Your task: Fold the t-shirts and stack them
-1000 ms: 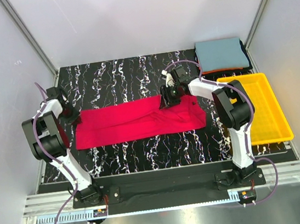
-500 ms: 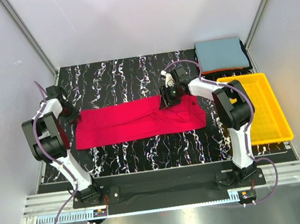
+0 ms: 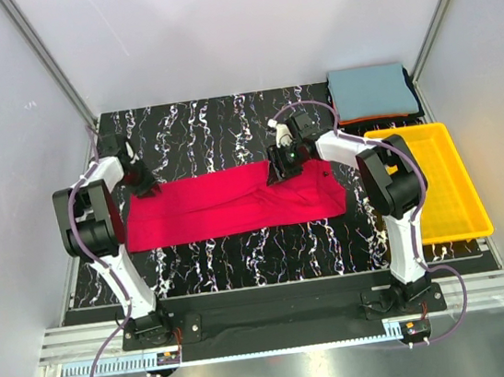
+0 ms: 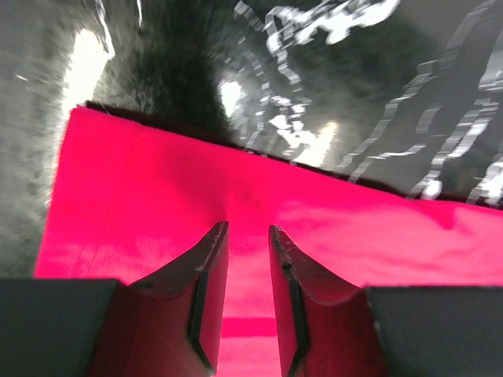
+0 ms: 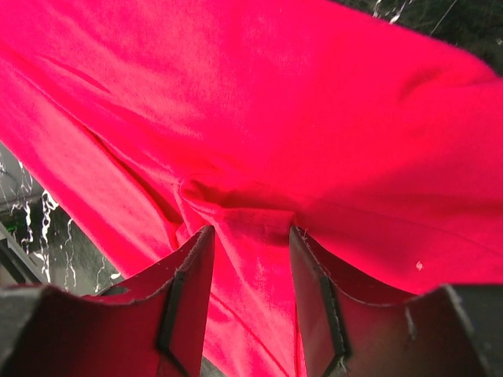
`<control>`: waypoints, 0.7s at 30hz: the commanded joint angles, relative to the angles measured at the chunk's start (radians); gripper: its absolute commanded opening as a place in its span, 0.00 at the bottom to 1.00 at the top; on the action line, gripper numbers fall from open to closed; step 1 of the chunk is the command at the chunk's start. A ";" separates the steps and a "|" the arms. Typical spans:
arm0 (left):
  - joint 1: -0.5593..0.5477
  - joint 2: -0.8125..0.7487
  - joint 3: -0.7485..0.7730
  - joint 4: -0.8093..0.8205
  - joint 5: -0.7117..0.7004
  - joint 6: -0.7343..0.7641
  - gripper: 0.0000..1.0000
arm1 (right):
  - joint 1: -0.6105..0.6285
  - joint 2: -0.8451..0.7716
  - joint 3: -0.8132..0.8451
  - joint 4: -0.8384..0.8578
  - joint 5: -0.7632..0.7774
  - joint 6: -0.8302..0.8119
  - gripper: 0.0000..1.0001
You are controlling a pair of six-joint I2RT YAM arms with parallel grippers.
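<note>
The red t-shirt (image 3: 226, 206) lies folded into a long band across the middle of the black marbled table. My left gripper (image 3: 145, 186) hovers over its far left corner. In the left wrist view its jaws (image 4: 247, 229) stand a little apart, with only flat red cloth (image 4: 330, 224) showing through the gap. My right gripper (image 3: 280, 168) sits on the shirt's far edge, right of centre. There the fingers (image 5: 251, 232) stand apart around a raised fold of the red cloth (image 5: 314, 118). A folded grey-blue t-shirt (image 3: 371, 91) tops a stack at the back right, with an orange edge (image 3: 382, 117) under it.
A yellow plastic tray (image 3: 442, 182) stands at the table's right edge, just right of my right arm and in front of the stack. Slanted frame posts rise at the back left and back right corners. Bare table (image 3: 225, 127) shows behind the red shirt.
My left gripper has swung from the shirt's left end to its far left corner, and its jaws have opened. The right gripper and the shirt have hardly moved.
</note>
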 commanded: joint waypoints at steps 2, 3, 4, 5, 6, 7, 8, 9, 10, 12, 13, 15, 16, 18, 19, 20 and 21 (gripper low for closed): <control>0.003 0.014 0.023 0.009 0.044 0.015 0.33 | 0.017 -0.016 0.067 -0.057 -0.030 -0.026 0.50; 0.003 0.015 0.025 0.009 0.043 0.016 0.34 | 0.021 -0.018 0.068 -0.063 -0.034 -0.023 0.50; 0.003 0.029 0.028 0.009 0.043 0.019 0.34 | 0.030 -0.018 0.065 -0.065 -0.034 -0.023 0.50; 0.004 0.035 0.031 0.007 0.046 0.027 0.35 | 0.046 -0.024 0.052 -0.068 -0.033 -0.023 0.50; 0.003 0.041 0.036 0.006 0.049 0.030 0.35 | 0.055 -0.027 0.045 -0.066 -0.027 -0.018 0.50; 0.003 0.049 0.037 0.004 0.052 0.032 0.35 | 0.061 -0.027 0.038 -0.066 -0.015 -0.010 0.50; 0.003 0.049 0.037 0.003 0.052 0.035 0.36 | 0.082 -0.031 0.023 -0.066 -0.011 -0.001 0.50; 0.003 0.049 0.036 0.004 0.049 0.036 0.36 | 0.095 -0.039 0.010 -0.066 0.010 0.005 0.50; 0.003 0.051 0.037 0.003 0.049 0.036 0.36 | 0.109 -0.050 -0.002 -0.065 0.030 0.010 0.50; 0.003 0.054 0.039 0.003 0.047 0.036 0.37 | 0.153 -0.114 -0.060 -0.058 0.088 0.025 0.50; 0.003 0.055 0.039 0.003 0.052 0.035 0.37 | 0.159 -0.155 -0.091 -0.054 0.105 0.034 0.50; 0.003 0.058 0.042 0.003 0.066 0.032 0.37 | 0.178 -0.198 -0.117 -0.051 0.162 0.057 0.50; 0.003 0.060 0.043 0.004 0.069 0.029 0.37 | 0.182 -0.235 -0.138 -0.048 0.179 0.063 0.50; 0.003 0.060 0.046 0.003 0.081 0.024 0.38 | 0.196 -0.266 -0.154 -0.048 0.222 0.086 0.50; 0.003 0.058 0.046 0.003 0.087 0.023 0.38 | 0.198 -0.292 -0.168 -0.049 0.234 0.099 0.50; 0.001 0.049 0.045 0.003 0.096 0.019 0.38 | 0.199 -0.306 -0.175 -0.049 0.251 0.123 0.49; 0.000 0.042 0.045 0.003 0.102 0.016 0.38 | 0.202 -0.320 -0.183 -0.049 0.262 0.141 0.49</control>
